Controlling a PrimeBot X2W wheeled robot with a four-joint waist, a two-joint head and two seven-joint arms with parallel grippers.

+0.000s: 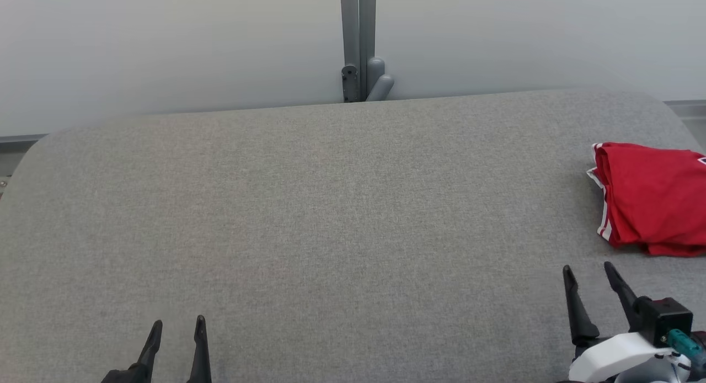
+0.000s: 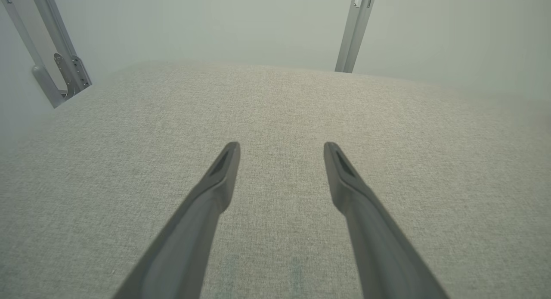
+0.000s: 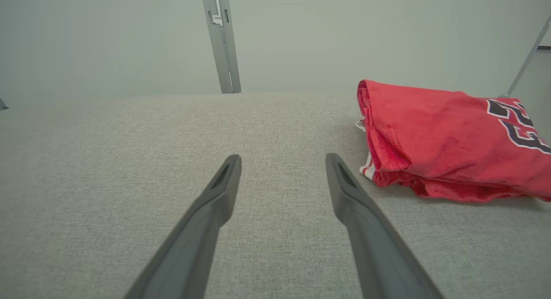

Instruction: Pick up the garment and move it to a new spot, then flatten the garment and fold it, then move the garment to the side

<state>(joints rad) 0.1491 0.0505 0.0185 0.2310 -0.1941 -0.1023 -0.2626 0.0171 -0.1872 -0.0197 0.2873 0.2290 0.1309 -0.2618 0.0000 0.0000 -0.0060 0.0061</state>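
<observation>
A folded red garment (image 1: 653, 198) with white trim and dark numerals lies at the table's right edge; the right wrist view has the garment (image 3: 443, 139) to the right of my fingers. My right gripper (image 1: 589, 272) is open just in front of it, apart from the cloth, with nothing between its fingers. The same gripper (image 3: 283, 159) shows bare table between its tips. My left gripper (image 1: 178, 323) stands open at the lower left, far from the garment, and it (image 2: 282, 146) holds nothing.
The grey fabric-covered table (image 1: 331, 217) spreads wide across the middle and left. A grey metal post (image 1: 358, 41) with a bracket rises behind the far edge against a pale wall. The table's rounded corners fall away at far left and far right.
</observation>
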